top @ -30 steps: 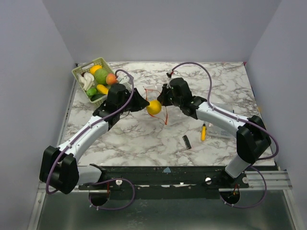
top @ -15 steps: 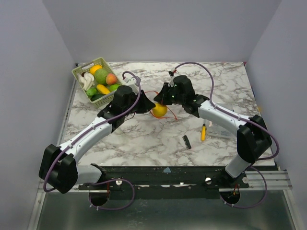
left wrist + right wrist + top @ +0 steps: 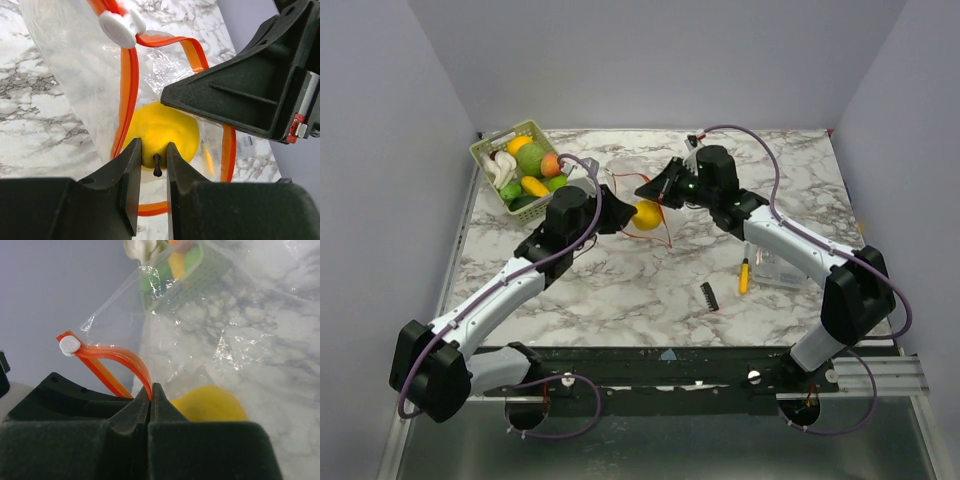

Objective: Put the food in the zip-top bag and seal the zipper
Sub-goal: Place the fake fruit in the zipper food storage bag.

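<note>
Nearest in the top view, low and right of centre on the table [image 3: 620, 290], lies a small black comb-like thing, well apart from the work.

Past it, at mid-frame, the two pincers meet. The left gripper [image 3: 152, 152] is nipped on the dark stem of a yellow fruit [image 3: 160, 132]; in its wrist view the stem sits between the two fingers [image 3: 131, 172] and the fruit bulges just beyond their tips. The right gripper [image 3: 151, 390] is closed flat on the zipper [image 3: 129, 90], holding one lip of the bag [image 3: 75, 65] up.

What the next move turns on: the zipper runs in an open loop all round the fruit, so the fruit sits in the mouth itself, straight ahead of the left fingers, its stem pointing back at them. The bag's body stretches on to the upper left of that view, past the white slider [image 3: 121, 24]. How deep the fruit is I cannot tell. My judgement is that the left arm, being the one on the fruit, should push along that line before letting go.

Farthest, at the upper left of the top view, the basket [image 3: 477, 152] holds the remaining food [image 3: 530, 160].
</note>
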Robot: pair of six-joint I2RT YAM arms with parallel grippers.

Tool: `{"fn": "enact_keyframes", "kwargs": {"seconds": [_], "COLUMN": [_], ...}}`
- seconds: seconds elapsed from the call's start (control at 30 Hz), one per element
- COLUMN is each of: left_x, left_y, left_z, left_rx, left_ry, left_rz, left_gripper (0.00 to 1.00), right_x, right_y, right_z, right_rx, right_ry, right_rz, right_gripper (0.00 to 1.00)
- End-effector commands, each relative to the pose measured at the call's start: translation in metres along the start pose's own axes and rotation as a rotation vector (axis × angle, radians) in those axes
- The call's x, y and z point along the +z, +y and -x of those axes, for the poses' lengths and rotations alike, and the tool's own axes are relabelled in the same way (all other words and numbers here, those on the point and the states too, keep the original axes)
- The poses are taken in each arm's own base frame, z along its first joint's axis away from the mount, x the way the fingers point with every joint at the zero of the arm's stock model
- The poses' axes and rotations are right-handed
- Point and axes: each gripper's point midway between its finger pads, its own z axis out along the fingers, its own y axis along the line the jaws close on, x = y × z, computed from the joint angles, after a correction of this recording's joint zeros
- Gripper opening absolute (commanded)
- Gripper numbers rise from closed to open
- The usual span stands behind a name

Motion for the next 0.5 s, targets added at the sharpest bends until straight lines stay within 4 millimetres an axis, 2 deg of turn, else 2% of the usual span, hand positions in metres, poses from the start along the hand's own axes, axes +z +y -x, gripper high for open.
{"fn": "enact_keyframes", "kwargs": {"seconds": [0.0, 0.3, 0.4, 0.47], "left_x": [-0.008, 0.008, 0.011, 0.012], "left_y": [-0.012, -0.013, -0.016, -0.019], "left_z": [0.021, 0.010, 0.008, 0.006], "left_rx": [0.003, -0.035, -0.042, -0.036], "left_ry": [-0.087, -0.018, -0.008, 0.003], "left_rz": [-0.027, -0.030, -0.051, -0.065], "left_gripper": [0.11, 0.12, 0.16, 0.29], "right_x": [-0.011, -0.009, -0.010, -0.010], "right_y": [0.040, 0.044, 0.042, 0.039], "right_z": [0.013, 0.020, 0.022, 0.022], "right_rx": [0.119, 0.284, 0.293, 0.292], "right_ry": [-0.024, -0.075, -0.093, -0.091], "right_rz": [0.129, 0.199, 0.200, 0.196], "right_gripper": [0.01, 0.01, 0.01, 0.01]}}
